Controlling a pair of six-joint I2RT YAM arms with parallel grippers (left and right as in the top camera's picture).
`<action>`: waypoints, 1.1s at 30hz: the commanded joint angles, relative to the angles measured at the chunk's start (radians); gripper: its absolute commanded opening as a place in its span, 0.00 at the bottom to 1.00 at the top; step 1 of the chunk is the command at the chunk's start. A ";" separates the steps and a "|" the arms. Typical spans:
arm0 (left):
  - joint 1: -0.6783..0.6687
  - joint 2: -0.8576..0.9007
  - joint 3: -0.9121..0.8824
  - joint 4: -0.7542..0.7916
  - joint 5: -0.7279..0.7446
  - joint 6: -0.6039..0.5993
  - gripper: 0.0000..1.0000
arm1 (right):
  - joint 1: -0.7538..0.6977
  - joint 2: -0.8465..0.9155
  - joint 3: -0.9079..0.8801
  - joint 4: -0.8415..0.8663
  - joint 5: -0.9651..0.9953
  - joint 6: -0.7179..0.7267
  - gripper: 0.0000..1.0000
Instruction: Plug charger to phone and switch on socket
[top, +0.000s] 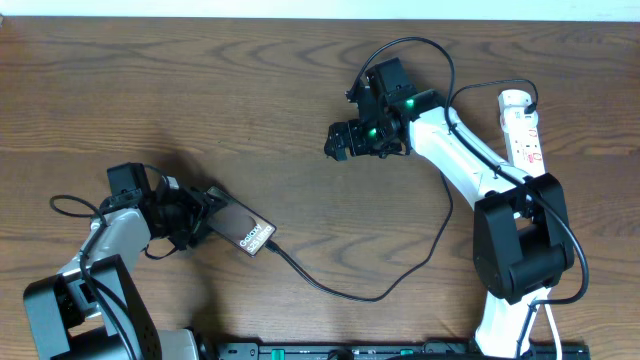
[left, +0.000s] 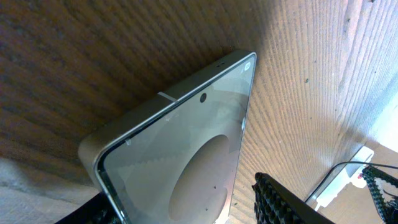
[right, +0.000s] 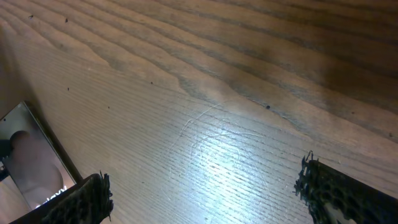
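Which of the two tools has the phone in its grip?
The left tool, low on the left in the overhead view: the phone sits in its grip. The right tool stands open and holds nothing.

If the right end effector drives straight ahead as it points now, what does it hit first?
Probably bare table; the phone sits at the wrist view's left edge, off that line.

Brown wood tabletop (top: 200, 90), grainy, slight sheen. Glossy reflective face on phone (left: 199, 149), smooth pale metal-look frame. White plastic socket (top: 522, 125), smooth. Black rough pads on right gripper (right: 205, 198).
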 joint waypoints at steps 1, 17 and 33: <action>-0.002 0.022 -0.023 -0.037 -0.097 0.003 0.59 | 0.006 -0.003 0.021 -0.004 0.001 0.000 0.98; -0.002 0.022 -0.023 -0.101 -0.097 0.003 0.59 | 0.011 -0.003 0.021 -0.004 0.002 0.000 0.98; 0.001 -0.051 -0.007 -0.044 -0.096 0.048 0.72 | 0.011 -0.003 0.021 -0.007 0.002 -0.004 0.99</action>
